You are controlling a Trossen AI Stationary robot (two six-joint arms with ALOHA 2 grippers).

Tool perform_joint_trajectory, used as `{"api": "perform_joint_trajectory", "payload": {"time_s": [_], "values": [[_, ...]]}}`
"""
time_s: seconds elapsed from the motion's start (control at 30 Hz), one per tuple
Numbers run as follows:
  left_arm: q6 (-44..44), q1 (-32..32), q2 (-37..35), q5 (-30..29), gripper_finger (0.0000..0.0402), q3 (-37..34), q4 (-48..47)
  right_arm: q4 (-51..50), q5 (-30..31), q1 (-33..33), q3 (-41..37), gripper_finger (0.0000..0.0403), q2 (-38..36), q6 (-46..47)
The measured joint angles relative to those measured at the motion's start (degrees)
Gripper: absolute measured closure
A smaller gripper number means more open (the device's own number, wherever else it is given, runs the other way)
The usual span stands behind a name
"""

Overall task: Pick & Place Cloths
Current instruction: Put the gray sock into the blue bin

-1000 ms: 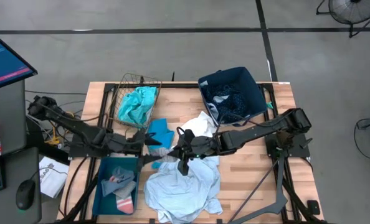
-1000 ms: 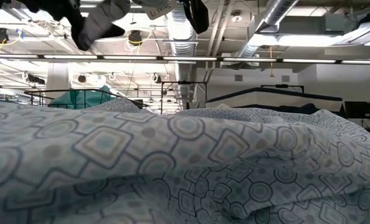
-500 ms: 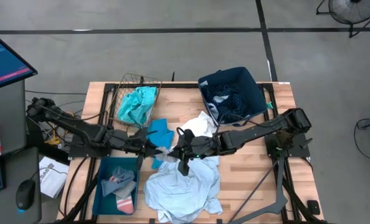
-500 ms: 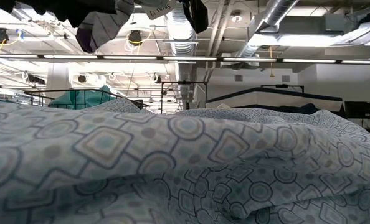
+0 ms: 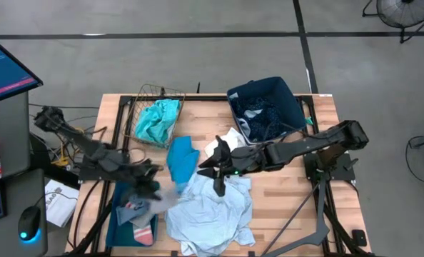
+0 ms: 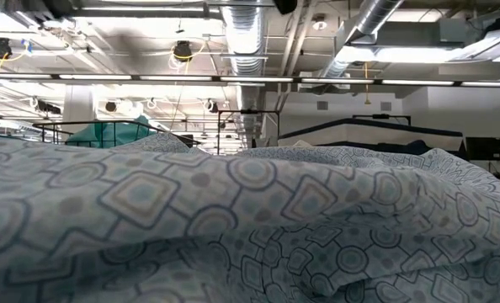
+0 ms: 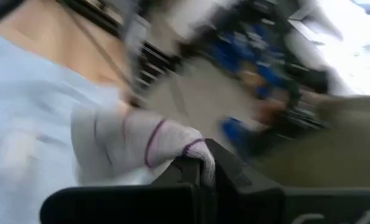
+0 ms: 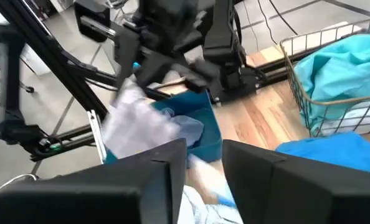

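My left gripper hangs over the right edge of the teal tray, shut on a small grey sock with purple stripes; the sock also shows in the right wrist view. My right gripper is open above the white cloth, and its fingers hold nothing. A bright blue cloth lies on the table between the two grippers. The pale blue-grey cloth is spread at the near edge and fills the low view. A turquoise cloth sits in the wire basket. My left gripper pinches one end of the grey sock between its two fingers. The rest of the sock trails out loose from the fingers and is lifted clear of the table.
The navy fabric bin stands at the far right with a dark dotted cloth in it. Socks lie in the teal tray. The wire basket is at the far left. Bare wood shows at the right.
My left gripper has shut on the grey sock beside my right gripper, then swung fast with it toward the table's near left, over the teal tray. My right gripper has drawn back a little toward the right.
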Motion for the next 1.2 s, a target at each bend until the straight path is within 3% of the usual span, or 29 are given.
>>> {"api": "perform_joint_trajectory", "payload": {"time_s": [0.23, 0.4, 0.67, 1.0, 1.2], "values": [[-15.67, -14.28, -6.55, 4.72, 0.0401, 0.02, -1.89, -2.79, 0.00, 0.46, 0.04, 0.0276, -1.49, 0.02], [-20.03, -20.85, -5.44, 0.73, 0.0401, 0.04, -12.05, -3.19, 0.00, 0.90, -0.04, 0.0274, -0.48, 0.20], [-24.32, -22.87, 1.31, -1.45, 0.0401, 0.02, -32.58, -1.81, -0.01, 1.95, 0.27, 0.0274, 2.06, 2.24], [-24.03, -22.87, 12.82, -1.38, 0.0395, 0.02, -36.54, -2.62, 0.00, 3.36, 0.02, 0.0275, 3.97, 4.10], [-19.11, -22.83, 18.63, 1.67, 0.0356, 0.00, -36.72, -4.69, -0.02, 3.99, 0.02, 0.0273, 4.10, 4.03]]}}
